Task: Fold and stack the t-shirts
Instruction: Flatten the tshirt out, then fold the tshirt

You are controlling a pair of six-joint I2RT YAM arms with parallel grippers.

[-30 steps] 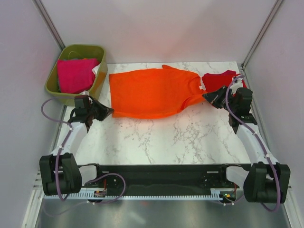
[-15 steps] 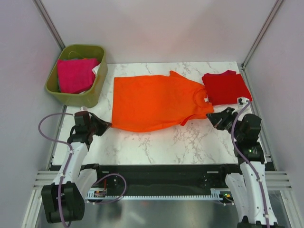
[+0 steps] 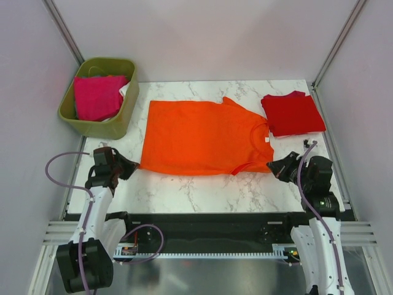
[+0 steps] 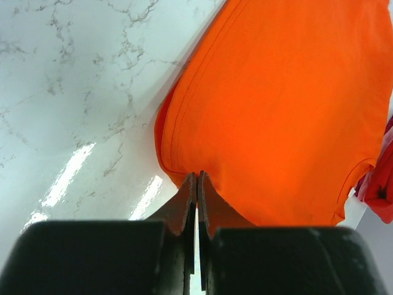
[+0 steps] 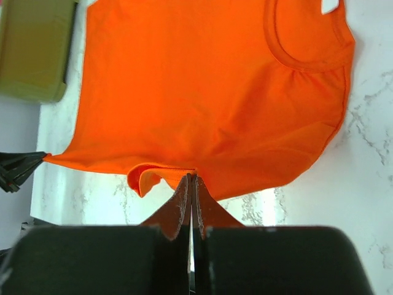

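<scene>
The orange t-shirt (image 3: 202, 138) lies spread flat on the marble table, collar to the right. My left gripper (image 3: 133, 167) is shut on its near-left hem corner (image 4: 184, 161). My right gripper (image 3: 275, 167) is shut on its near-right edge, where the cloth curls (image 5: 147, 175). Both jaws are pressed together on orange cloth in the wrist views. The red t-shirt (image 3: 293, 114) lies folded at the back right, apart from the orange one. The magenta pink t-shirt (image 3: 95, 95) sits in the bin.
The olive-green bin (image 3: 120, 120) stands at the table's back left corner; it also shows in the right wrist view (image 5: 34, 49). Bare marble (image 3: 209, 187) runs between the shirt and the near edge. Grey walls close in both sides.
Both grippers have pulled back toward the near edge, dragging the orange shirt nearer and flatter. The red shirt is now fully uncovered.
</scene>
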